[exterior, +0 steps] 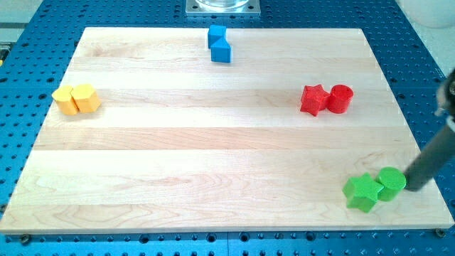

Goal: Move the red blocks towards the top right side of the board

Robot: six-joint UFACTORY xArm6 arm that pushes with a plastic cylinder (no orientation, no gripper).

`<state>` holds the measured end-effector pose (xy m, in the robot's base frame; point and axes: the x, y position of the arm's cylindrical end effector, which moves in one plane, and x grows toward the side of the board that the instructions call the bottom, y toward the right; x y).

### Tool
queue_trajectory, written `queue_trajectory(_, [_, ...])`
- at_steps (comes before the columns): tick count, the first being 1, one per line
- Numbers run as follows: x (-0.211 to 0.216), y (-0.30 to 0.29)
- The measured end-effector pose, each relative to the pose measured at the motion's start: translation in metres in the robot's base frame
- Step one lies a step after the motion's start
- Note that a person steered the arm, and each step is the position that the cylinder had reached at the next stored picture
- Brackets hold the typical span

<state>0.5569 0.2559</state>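
Observation:
A red star block point(313, 99) and a red cylinder point(340, 99) sit side by side, touching, at the view's right, above mid-height on the wooden board point(213, 142). My rod comes in from the view's right edge and slants down; my tip point(411, 186) rests near the board's bottom right, just right of the green cylinder point(391, 183). The tip is well below the red blocks and apart from them.
A green star block point(363, 192) touches the green cylinder at the bottom right. Two blue blocks point(220, 43) sit together at the top centre. Two yellow blocks point(76, 99) sit together at the left edge. A blue perforated table surrounds the board.

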Motion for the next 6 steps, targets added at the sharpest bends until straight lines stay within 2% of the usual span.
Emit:
queue_trajectory(2, [-0.093, -0.086])
queue_trajectory(4, [-0.17, -0.047])
queue_trajectory(5, [-0.213, -0.052])
queue_trajectory(6, [-0.2, -0.052])
